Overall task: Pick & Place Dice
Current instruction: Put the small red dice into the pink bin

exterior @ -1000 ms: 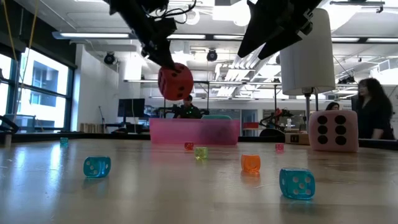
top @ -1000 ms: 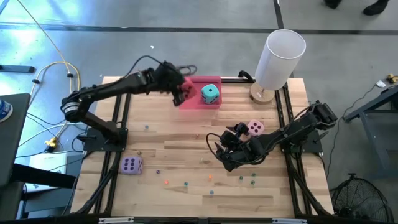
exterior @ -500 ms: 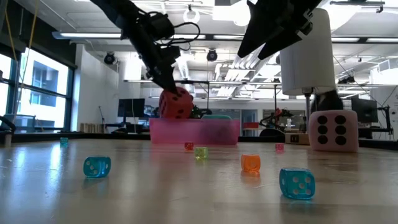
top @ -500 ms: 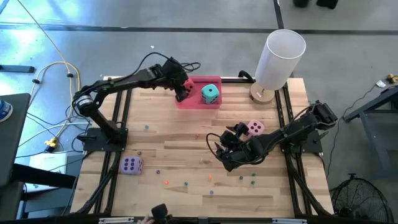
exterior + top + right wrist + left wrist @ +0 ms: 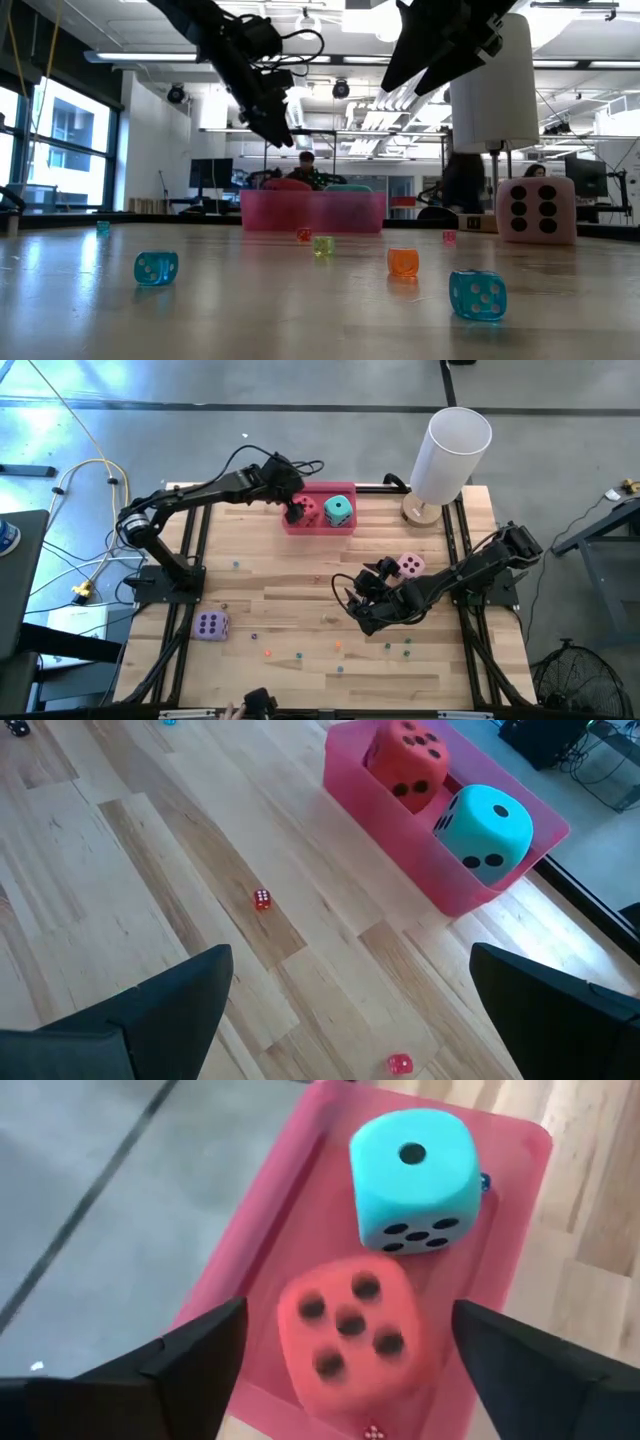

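A red die (image 5: 350,1335) lies in the pink tray (image 5: 345,488) at the table's far edge, next to a teal die (image 5: 415,1180). My left gripper (image 5: 293,512) hangs open just above the tray's left end, its fingers (image 5: 200,1345) on either side of the red die and clear of it. The low view shows that gripper (image 5: 272,122) above the tray (image 5: 312,212). A pink die (image 5: 410,565) and a purple die (image 5: 211,625) rest on the wood. My right gripper (image 5: 358,608) waits open above the table's middle, with nothing between its fingers.
A tall white cylinder (image 5: 450,445) on a round base stands at the far right corner. Several tiny coloured dice, such as a teal one (image 5: 155,267), an orange one (image 5: 403,262) and a small red one (image 5: 261,899), lie scattered over the near half.
My left gripper has gone down and toward the table's far right, to the tray, carrying the red die. It has then opened and let go. The red die has dropped into the tray's left end, beside the teal die.
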Motion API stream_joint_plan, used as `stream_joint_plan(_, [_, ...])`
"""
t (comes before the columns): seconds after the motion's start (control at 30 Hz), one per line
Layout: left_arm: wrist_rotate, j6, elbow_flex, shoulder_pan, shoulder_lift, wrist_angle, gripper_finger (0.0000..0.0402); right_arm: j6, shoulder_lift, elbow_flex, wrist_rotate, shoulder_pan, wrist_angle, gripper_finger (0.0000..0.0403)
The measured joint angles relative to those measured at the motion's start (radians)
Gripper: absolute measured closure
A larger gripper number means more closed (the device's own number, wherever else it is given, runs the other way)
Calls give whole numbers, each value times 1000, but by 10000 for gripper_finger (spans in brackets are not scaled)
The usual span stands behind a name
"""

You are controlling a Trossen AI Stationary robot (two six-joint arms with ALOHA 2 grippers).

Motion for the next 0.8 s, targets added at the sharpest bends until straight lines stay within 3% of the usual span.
stream_joint_plan(0.2, [-5,2,0,-12,-81,-6,49,1,0,0,0,0,-12,3])
stream_joint_plan(0.4, [0,-1,0,-22,-232,-163,49,38,0,-20,-54,-3,-56,3])
stream_joint_plan(0.57, [145,-59,-25,-21,-336,-310,49,84,-24,-162,-85,-10,-25,3])
stream_joint_plan(0.8, [309,-74,-195,-23,-404,-297,49,1,-104,-396,-190,-96,263,3])
